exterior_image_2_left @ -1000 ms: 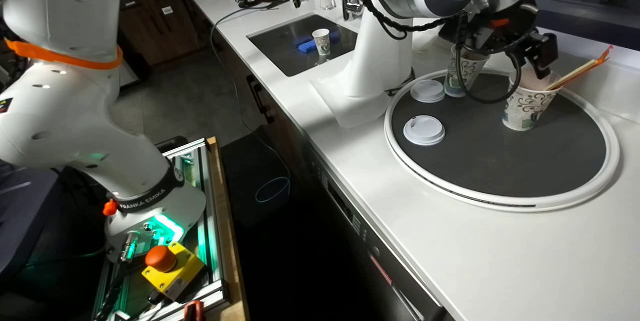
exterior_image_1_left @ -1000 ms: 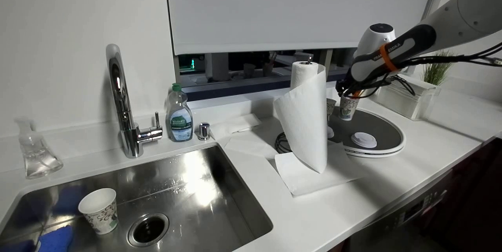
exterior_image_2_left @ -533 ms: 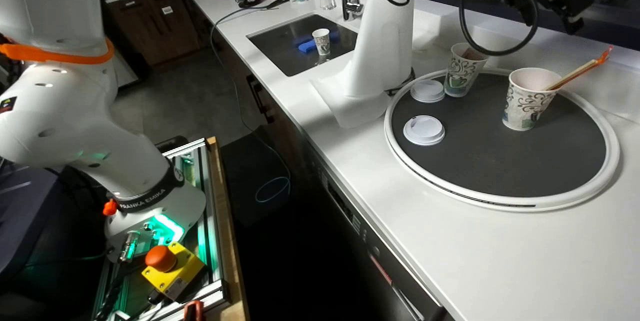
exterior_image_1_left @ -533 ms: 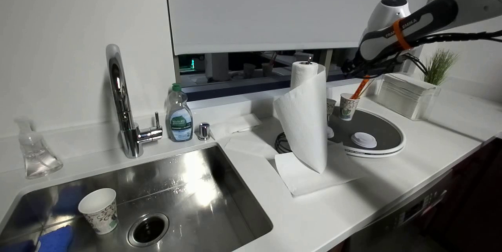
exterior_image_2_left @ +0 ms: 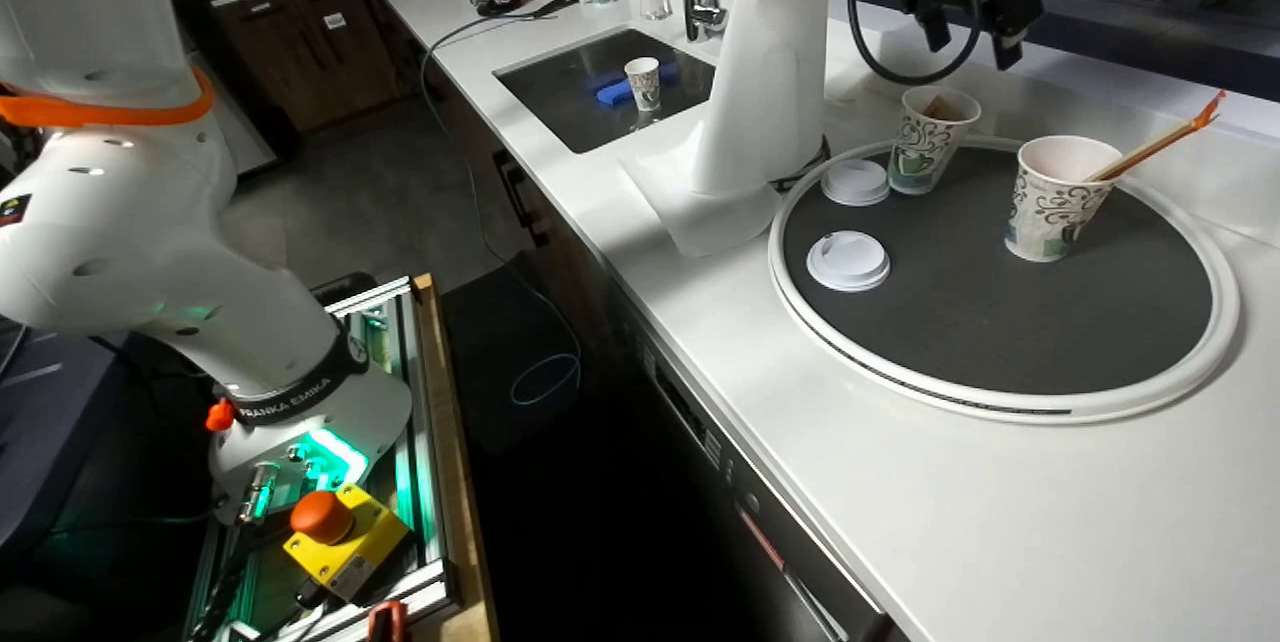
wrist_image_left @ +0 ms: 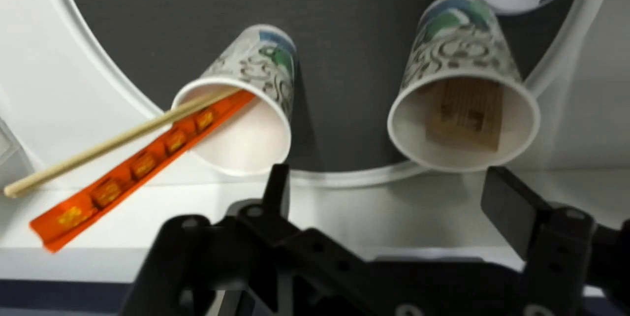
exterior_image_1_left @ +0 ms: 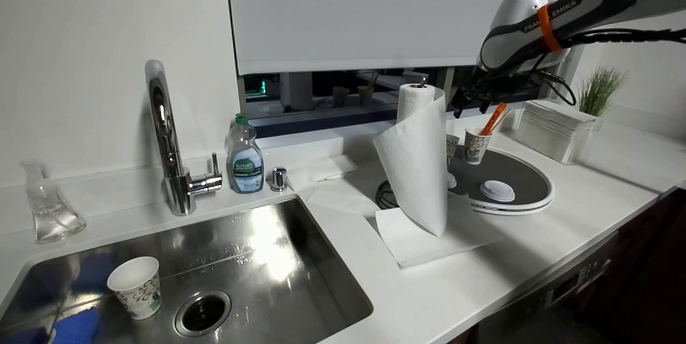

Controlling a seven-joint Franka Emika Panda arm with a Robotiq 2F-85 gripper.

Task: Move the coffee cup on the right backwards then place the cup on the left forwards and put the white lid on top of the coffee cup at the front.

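In an exterior view, the tool (exterior_image_1_left: 470, 112) hangs above the rear of the desk (exterior_image_1_left: 579, 204). In an exterior view, we see the stick cup (exterior_image_2_left: 1055, 212) toward the back of the round tray (exterior_image_2_left: 1000, 352), leaving open room toward its front rim; the front white lid (exterior_image_2_left: 848, 260) and rear white lid (exterior_image_2_left: 855, 180) lie near its edge. In the wrist view, the jaws stand wide apart around nothing. We judge the first step finished; next, we should shift over the packet cup (wrist_image_left: 457, 60), descend, grip and bring it forward, clearing the rear white lid.
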